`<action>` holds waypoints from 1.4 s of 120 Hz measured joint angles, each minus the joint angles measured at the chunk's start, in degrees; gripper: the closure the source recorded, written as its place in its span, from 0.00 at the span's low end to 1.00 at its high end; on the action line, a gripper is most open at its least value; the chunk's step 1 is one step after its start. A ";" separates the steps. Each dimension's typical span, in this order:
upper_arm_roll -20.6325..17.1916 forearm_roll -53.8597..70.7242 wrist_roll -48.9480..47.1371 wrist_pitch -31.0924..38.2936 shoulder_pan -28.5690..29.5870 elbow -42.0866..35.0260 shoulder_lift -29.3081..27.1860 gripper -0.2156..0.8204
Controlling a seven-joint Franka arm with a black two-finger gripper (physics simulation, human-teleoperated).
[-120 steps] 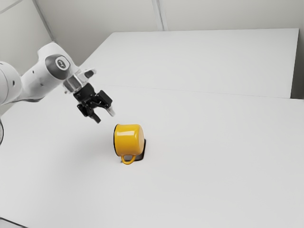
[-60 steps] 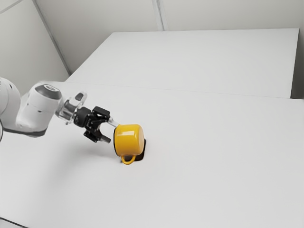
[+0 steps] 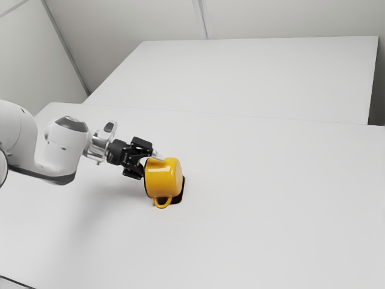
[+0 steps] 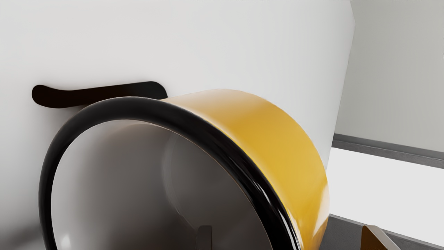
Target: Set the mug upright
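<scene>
The mug [image 3: 163, 177] lies on its side on the desk [image 3: 271, 198], out on the open surface, well apart from the seam that runs across it and from the desk's slanting edge at the exterior view's left. Its mouth, ringed by a black rim [image 4: 138, 107], faces the exterior view's left, toward the arm; its closed end faces that view's right. The yellow handle [image 3: 161, 205] points toward the exterior view's bottom edge. Inside, the mug is pale grey.

Close by the mug, partly hidden behind it, is a flat dark shape [image 3: 180, 192] with rounded ends; what it is, and whether it touches the mug, I cannot tell.

The desk is plain white. Beyond the seam another white surface [image 3: 258, 78] stretches to a straight far edge. Behind it stands a pale grey wall [image 3: 289, 18] with an upright joint.

The black pincer [image 3: 153, 166] comes to the mouth from the exterior view's left, its fingers spread wide with the mug's wall between them. One finger [image 4: 204, 239] reaches into the mouth; the other [image 4: 376, 240] is outside, along the yellow side. The pincer is not closed on the mug; whether either finger brushes it, I cannot tell.
</scene>
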 joint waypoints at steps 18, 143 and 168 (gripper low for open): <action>0.00 -1.33 0.86 0.63 -0.10 -0.58 -0.19 0.47; 0.23 23.19 -9.73 7.97 -4.93 4.20 -8.14 0.95; 0.24 44.93 -22.53 11.09 -10.59 6.99 -7.61 0.95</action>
